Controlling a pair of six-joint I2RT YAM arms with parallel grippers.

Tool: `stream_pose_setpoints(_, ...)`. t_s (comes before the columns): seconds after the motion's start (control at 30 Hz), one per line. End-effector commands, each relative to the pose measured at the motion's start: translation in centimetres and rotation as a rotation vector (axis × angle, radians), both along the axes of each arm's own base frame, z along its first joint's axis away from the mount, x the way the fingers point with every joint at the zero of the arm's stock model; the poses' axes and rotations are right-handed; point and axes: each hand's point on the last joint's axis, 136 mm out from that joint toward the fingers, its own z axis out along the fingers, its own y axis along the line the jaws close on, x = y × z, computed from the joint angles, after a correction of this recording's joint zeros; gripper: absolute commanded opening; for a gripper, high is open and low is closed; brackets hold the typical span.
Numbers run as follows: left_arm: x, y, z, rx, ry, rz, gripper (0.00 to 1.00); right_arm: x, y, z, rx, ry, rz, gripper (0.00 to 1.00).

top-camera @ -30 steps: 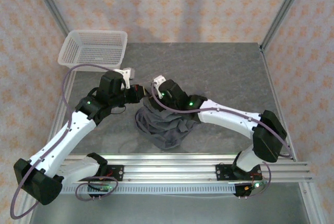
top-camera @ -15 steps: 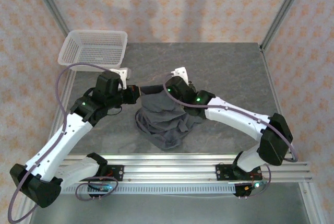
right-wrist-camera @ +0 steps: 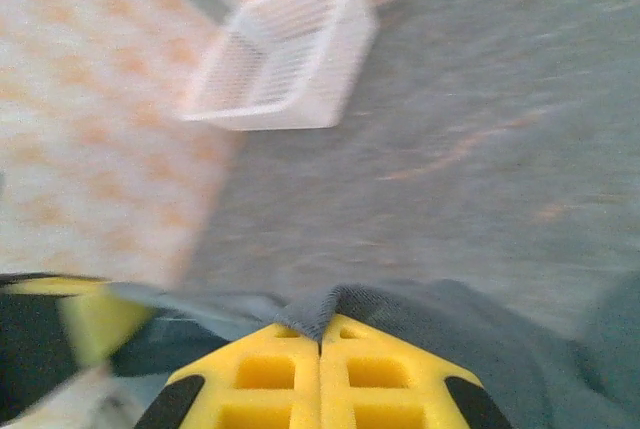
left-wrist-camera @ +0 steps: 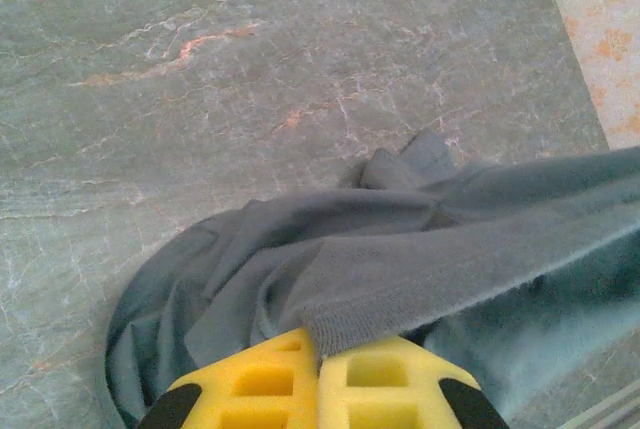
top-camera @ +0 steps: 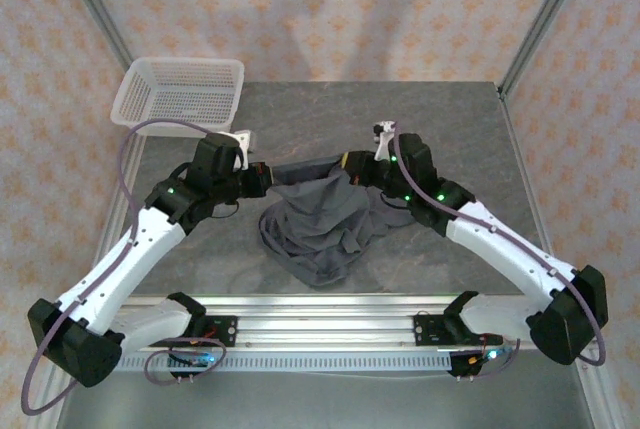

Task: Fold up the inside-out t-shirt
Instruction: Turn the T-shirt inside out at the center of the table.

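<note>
Dark slate-grey soft t-shirt [top-camera: 318,229] sits mid grey marbled desk [top-camera: 450,124], mostly bunched, one edge strung between our arms. Left gripper [left-wrist-camera: 318,354]: jaws clamped on that edge. Right gripper [right-wrist-camera: 320,334]: jaws clamped on same edge. We judge step as spreading out. Next we'd let go, grip again.

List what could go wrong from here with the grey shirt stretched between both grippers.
1. The left gripper and right gripper each pinch only a narrow edge of the dark slate-grey soft t-shirt; pulling apart may slip it free.
2. Most of the shirt lies bunched and creased on the grey stone-patterned table, so it may lift twisted rather than flat.
</note>
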Motion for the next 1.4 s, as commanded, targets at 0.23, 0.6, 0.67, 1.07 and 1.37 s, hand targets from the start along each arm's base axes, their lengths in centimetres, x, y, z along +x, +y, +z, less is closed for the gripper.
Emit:
stream_pose_setpoints(0.23,1.3,-0.6,0.8,-0.068,-0.023,0.031,0.0,-2.5,2.6,7.5,0.302,-0.031,0.146,0.0)
stream_pose_setpoints(0.6,0.7,1.7,-9.6,0.023,0.152,0.176,0.01,3.2,1.8,-8.5,-0.153,0.331,0.012,0.33)
stream_pose_setpoints(0.67,0.6,1.7,-12.1,-0.003,0.176,0.207,0.03,3.5,1.1,-8.3,-0.168,0.282,-0.039,0.38)
stream_pose_setpoints(1.07,0.0,6.2,-17.9,0.205,0.213,0.359,0.31,-2.7,5.6,-7.7,-0.534,-0.191,0.184,0.48)
stream_pose_setpoints(1.37,-2.7,10.3,-8.1,0.189,-0.067,0.439,0.5,-1.1,9.7,-13.1,-1.077,-0.442,0.415,0.63)
